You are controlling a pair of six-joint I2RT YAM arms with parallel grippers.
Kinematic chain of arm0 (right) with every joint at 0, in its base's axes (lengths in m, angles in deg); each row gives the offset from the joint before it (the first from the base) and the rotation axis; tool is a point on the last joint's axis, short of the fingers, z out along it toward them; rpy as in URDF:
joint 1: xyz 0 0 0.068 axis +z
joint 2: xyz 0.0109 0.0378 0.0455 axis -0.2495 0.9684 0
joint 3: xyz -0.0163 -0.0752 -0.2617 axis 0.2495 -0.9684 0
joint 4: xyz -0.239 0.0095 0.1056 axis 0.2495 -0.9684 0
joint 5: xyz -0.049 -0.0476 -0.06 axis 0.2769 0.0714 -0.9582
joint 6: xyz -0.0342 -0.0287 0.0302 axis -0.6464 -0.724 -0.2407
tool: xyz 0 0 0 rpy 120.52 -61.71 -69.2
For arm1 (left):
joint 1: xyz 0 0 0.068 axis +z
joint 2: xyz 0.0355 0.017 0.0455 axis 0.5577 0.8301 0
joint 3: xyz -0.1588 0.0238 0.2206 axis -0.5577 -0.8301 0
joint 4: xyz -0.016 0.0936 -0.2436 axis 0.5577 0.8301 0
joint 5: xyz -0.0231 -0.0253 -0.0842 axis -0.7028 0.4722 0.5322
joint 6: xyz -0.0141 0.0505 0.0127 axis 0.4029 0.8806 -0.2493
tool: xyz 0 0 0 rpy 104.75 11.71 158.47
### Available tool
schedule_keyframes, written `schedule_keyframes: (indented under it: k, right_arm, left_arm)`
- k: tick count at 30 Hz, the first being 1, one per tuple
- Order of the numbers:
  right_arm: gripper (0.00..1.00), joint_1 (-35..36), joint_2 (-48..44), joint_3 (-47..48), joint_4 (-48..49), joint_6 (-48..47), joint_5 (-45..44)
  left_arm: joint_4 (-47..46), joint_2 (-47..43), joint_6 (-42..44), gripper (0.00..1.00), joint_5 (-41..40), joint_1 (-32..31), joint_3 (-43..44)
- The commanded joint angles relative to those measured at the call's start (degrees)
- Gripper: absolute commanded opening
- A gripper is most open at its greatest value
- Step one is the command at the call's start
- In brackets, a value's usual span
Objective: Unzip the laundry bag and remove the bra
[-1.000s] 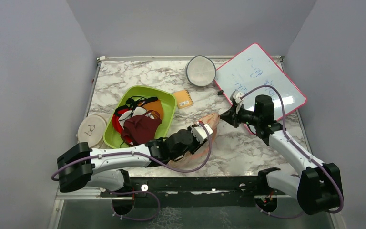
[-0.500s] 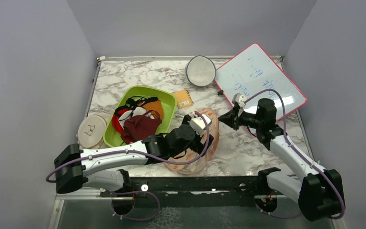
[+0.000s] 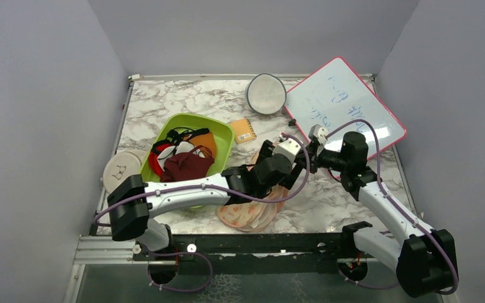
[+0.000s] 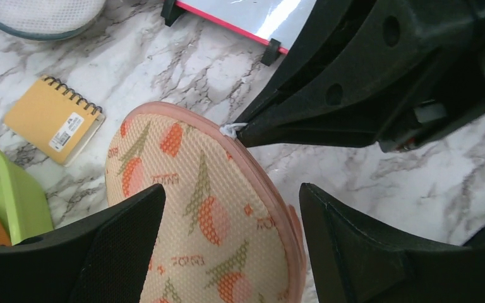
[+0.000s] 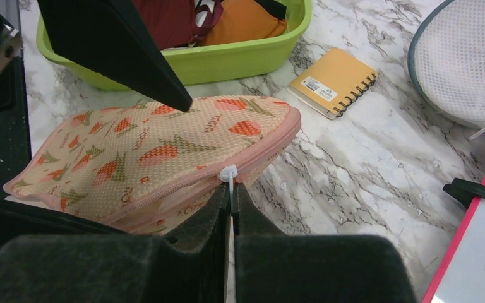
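Note:
The laundry bag (image 3: 252, 213) lies on the marble, peach with an orange and green print; it also shows in the left wrist view (image 4: 196, 208) and the right wrist view (image 5: 158, 151). My right gripper (image 5: 232, 189) is shut on the white zipper pull (image 5: 228, 173) at the bag's far end; it also shows in the top view (image 3: 309, 156). My left gripper (image 4: 232, 189) is open, its fingers on either side of that same end, just above the fabric; it also shows in the top view (image 3: 278, 169). The bra is hidden.
A green bin (image 3: 222, 136) of maroon, orange and other cloths stands left of the bag. An orange notebook (image 3: 244, 130), a round grey-rimmed white disc (image 3: 266, 93) and a pink-edged whiteboard (image 3: 344, 104) lie behind. A pale round disc (image 3: 121, 172) lies far left.
My left arm has swung right and forward, from over the bag's near part to its far end beside the right gripper. The right gripper has barely moved.

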Motion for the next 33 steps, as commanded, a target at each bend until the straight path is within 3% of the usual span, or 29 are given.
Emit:
schedule_keyframes:
  k: [1,5,11,19,33]
  right_arm:
    - [0.01,-0.1,-1.3,-0.1,1.3,0.8,0.9]
    - [0.01,0.0,-1.3,-0.4,0.7,0.6,0.5]
    - [0.01,-0.1,0.3,0.2,-0.2,-0.1,-1.8]
    - [0.01,-0.1,3.4,-2.1,6.9,3.1,-3.7]
    - [0.01,-1.1,13.5,0.2,14.5,2.0,-1.5]
  left_arm:
    - [1.5,4.6,3.3,0.7,-8.3,-0.4,3.9]
    - [0.9,7.6,4.6,0.65,-9.4,-0.4,5.4]
    - [1.5,8.8,10.3,0.35,-10.4,-0.4,6.4]
    - [-4.0,2.9,28.5,0.02,-5.1,-0.3,1.6]
    - [-13.7,-8.0,48.0,0.0,10.5,-0.3,-4.5]
